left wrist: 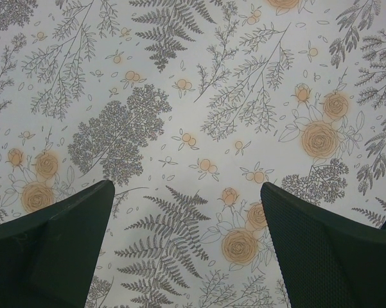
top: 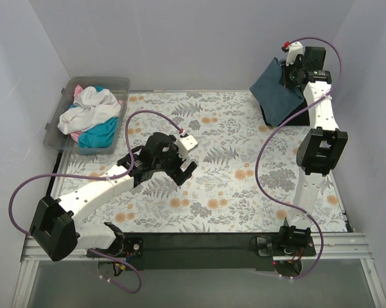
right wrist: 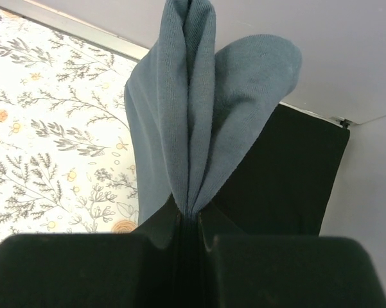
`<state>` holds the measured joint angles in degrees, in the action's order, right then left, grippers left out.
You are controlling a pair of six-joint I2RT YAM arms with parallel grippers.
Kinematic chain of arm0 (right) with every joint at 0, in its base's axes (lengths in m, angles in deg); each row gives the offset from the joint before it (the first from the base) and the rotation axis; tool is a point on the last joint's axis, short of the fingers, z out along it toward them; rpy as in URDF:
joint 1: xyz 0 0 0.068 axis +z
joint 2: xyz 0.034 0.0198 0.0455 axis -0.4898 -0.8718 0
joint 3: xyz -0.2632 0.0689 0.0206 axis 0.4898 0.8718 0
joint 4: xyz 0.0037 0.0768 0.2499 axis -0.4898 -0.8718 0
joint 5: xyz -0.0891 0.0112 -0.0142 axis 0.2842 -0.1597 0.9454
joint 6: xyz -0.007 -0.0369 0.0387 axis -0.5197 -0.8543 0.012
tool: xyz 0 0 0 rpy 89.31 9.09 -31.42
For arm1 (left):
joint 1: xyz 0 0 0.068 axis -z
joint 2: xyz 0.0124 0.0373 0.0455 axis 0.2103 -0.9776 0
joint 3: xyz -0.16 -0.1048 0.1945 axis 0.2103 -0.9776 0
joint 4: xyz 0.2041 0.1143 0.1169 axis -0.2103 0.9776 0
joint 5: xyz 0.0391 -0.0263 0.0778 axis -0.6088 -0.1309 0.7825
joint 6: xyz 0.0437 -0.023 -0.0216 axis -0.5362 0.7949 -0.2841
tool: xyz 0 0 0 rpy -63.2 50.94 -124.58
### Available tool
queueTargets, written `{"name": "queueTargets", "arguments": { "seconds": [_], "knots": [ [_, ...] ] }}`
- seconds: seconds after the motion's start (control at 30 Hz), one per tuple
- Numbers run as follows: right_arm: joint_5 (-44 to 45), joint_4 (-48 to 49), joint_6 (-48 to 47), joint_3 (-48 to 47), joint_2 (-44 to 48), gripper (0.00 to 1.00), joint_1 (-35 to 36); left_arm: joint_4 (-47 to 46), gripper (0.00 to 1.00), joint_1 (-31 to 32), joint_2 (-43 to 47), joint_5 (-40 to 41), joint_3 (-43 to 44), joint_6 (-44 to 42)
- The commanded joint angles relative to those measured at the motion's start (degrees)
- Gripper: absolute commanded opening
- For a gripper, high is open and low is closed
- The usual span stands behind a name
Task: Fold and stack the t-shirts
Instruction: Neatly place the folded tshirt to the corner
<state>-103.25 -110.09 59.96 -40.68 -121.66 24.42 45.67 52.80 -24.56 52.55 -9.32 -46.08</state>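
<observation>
Right pincer [right wrist: 189,221], blue-grey t-shirt [right wrist: 180,115] clamped between

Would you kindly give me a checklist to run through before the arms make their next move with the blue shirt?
1. Grip: right gripper shut on blue shirt: ok.
2. Clearance: blue shirt hanging free of black shirt: cannot tell.
3. Helper: left gripper open and empty: ok.
4. Landing spot: black shirt below right gripper bare: ok.
5. Queue: other shirts inside bin: ok.
</observation>
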Motion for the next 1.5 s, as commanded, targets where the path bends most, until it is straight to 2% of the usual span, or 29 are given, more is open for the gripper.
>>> {"name": "queueTargets", "arguments": {
  "seconds": [0.0,0.67,0.93,1.0,1.03,1.1,1.13,1.2,1.33,1.47],
  "knots": [
    [-0.2,5.3,0.4,-2.1,0.0,0.01,-1.4,0.5,0.98,-0.2,-0.3,-0.7,0.4,0.0],
    [3.0,11.0,1.2,-0.5,-5.4,0.01,-5.1,2.1,0.98,-0.2,-1.8,0.1,1.6,-0.7],
    [4.3,15.0,1.8,3.8,-5.7,0.02,-6.8,2.6,0.98,-0.2,-2.7,0.5,2.2,-0.2],
    [5.6,15.5,1.3,4.2,-6.3,0.12,-7.0,2.9,0.98,-0.2,-2.8,0.5,2.3,0.2],
    [6.5,15.8,1.3,4.2,-6.5,0.26,-7.1,3.1,0.98,-0.2,-2.8,0.4,2.6,0.3],
    [9.2,16.7,1.5,4.2,-6.5,0.37,-7.4,3.7,0.98,-0.3,-2.8,0.5,2.9,0.7],
    [9.8,16.8,1.7,4.1,-6.4,0.52,-7.7,3.8,0.98,-0.5,-2.7,0.5,3.0,0.9],
    [11.2,17.2,1.5,4.1,-5.5,0.72,-7.9,4.2,0.98,-1.2,-2.5,0.6,3.3,1.7],
    [9.3,17.0,0.3,6.2,-1.8,0.98,-8.0,4.8,0.98,-3.5,-2.2,-1.6,4.4,4.0],
    [4.8,12.9,-0.8,8.3,3.4,0.98,-7.3,5.2,0.98,-6.6,-1.8,-5.9,5.3,7.2]
  ]
}}
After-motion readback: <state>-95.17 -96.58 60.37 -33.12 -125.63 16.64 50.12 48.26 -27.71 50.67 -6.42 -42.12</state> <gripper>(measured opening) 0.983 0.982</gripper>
